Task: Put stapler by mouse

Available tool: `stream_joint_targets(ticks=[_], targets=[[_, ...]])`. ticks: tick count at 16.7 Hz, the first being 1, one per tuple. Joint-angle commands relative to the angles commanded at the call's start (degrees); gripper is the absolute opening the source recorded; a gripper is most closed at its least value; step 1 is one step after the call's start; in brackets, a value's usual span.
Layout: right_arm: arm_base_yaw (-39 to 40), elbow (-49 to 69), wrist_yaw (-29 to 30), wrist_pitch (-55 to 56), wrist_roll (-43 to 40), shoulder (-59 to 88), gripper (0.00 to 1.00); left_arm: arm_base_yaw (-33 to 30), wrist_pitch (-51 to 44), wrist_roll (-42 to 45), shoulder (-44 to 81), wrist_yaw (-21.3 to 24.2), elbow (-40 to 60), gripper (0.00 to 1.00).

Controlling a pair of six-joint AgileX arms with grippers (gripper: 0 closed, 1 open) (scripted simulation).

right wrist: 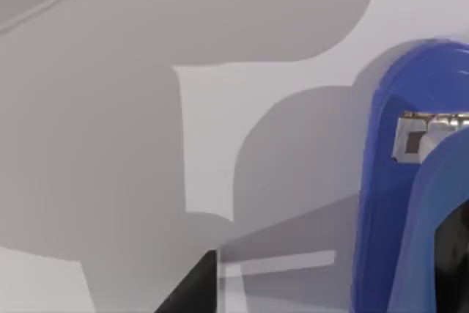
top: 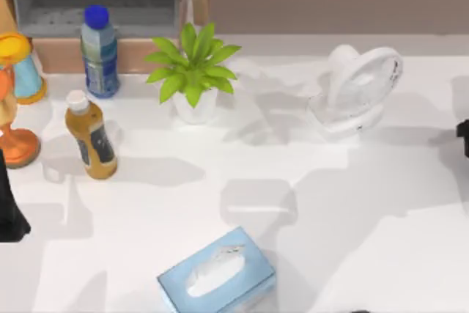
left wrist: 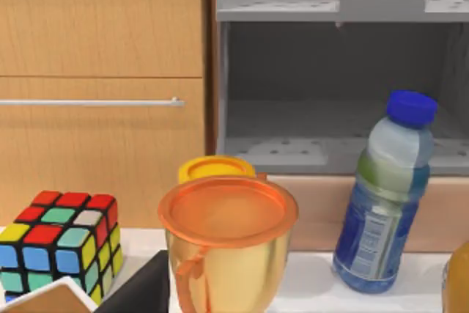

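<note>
The bright blue stapler (right wrist: 388, 181) looms close in the right wrist view, with a small metal part showing in its front. It lies over the white table, partly between the dark fingers (right wrist: 194, 287) of my right gripper (right wrist: 326, 269). The gripper stands open, with a clear gap between one finger and the stapler. My right arm (top: 463, 133) is at the table's right edge in the top view. My left arm (top: 9, 210) is parked at the left edge. The mouse is out of view.
A pale blue tissue box (top: 217, 275) lies front centre. Behind it stand a yellow bottle (top: 91, 137), a water bottle (top: 99, 50), a potted plant (top: 193, 71) and a white fan (top: 357, 87). An orange cup (left wrist: 227, 232) and a colour cube (left wrist: 58, 243) sit by the cabinet.
</note>
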Motion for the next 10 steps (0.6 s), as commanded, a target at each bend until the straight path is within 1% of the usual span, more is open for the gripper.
stream_joint_targets(ticks=[8,9,10], targets=[[0.0,0.0,0.0,0.0,0.0,0.0,0.02,0.0,0.0,0.0,0.0,0.0,0.0,1.0],[0.0,0.0,0.0,0.0,0.0,0.0,0.0,0.0,0.0,0.0,0.0,0.0,0.0,1.0],[0.0,0.0,0.0,0.0,0.0,0.0,0.0,0.0,0.0,0.0,0.0,0.0,0.0,1.0]])
